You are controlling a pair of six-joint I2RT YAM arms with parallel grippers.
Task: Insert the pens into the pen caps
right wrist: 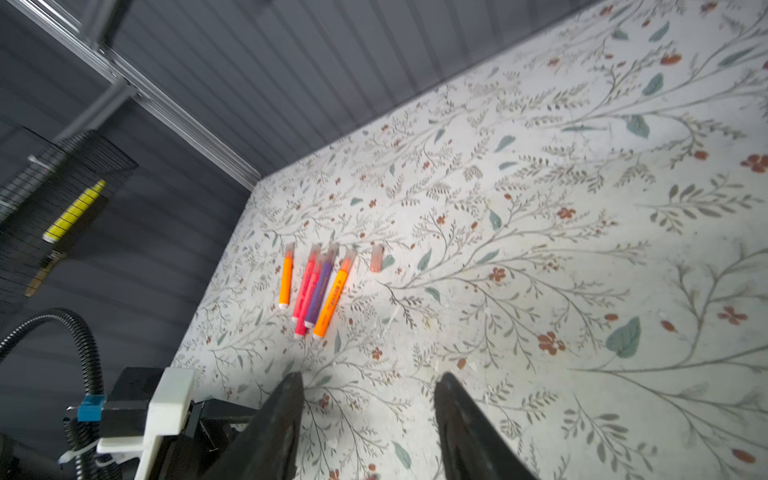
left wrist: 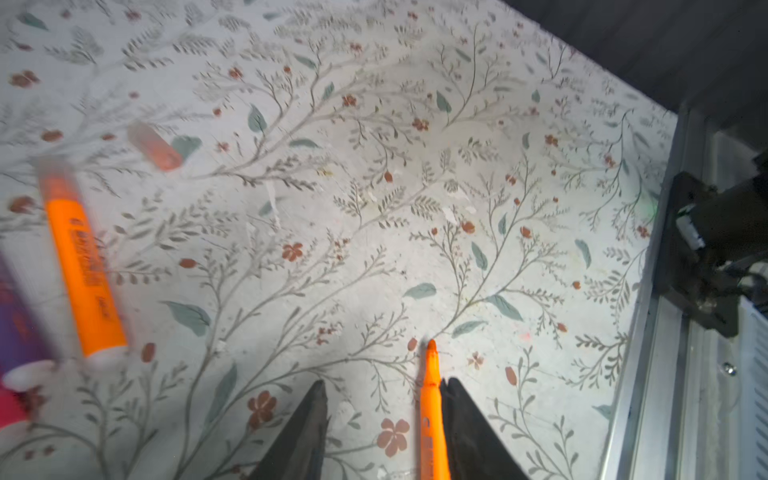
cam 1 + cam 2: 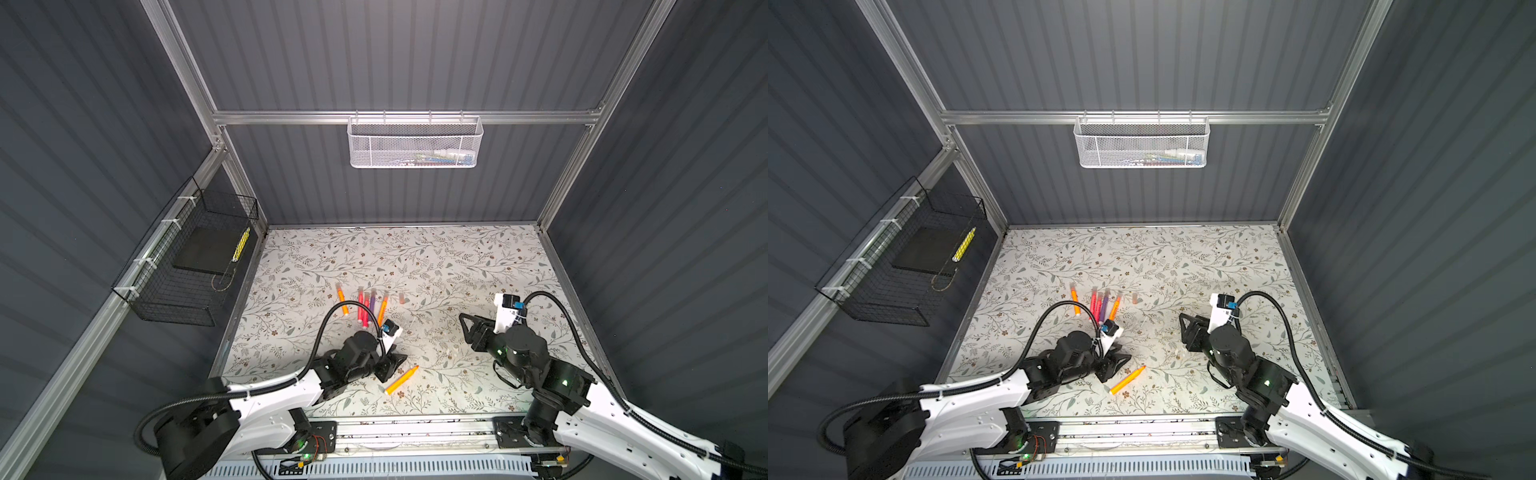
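Note:
In both top views, several pens lie side by side at mid-table with translucent pen caps on their far ends: orange [image 3: 342, 301], two pink [image 3: 363, 309], purple [image 3: 372, 305], orange [image 3: 383, 308]. A lone pen cap [image 3: 402, 298] [image 1: 377, 257] lies just right of them. An uncapped orange pen [image 3: 401, 380] [image 2: 432, 415] lies nearer the front. My left gripper [image 2: 384, 382] [image 3: 392, 368] is part open above it, not touching the pen. My right gripper [image 1: 370, 374] [image 3: 467, 328] is open over bare table, holding nothing.
A white mesh basket [image 3: 413, 143] hangs on the back wall. A black wire basket [image 3: 191, 266] with a yellow marker hangs on the left wall. An aluminium rail [image 3: 415, 428] runs along the table's front edge.

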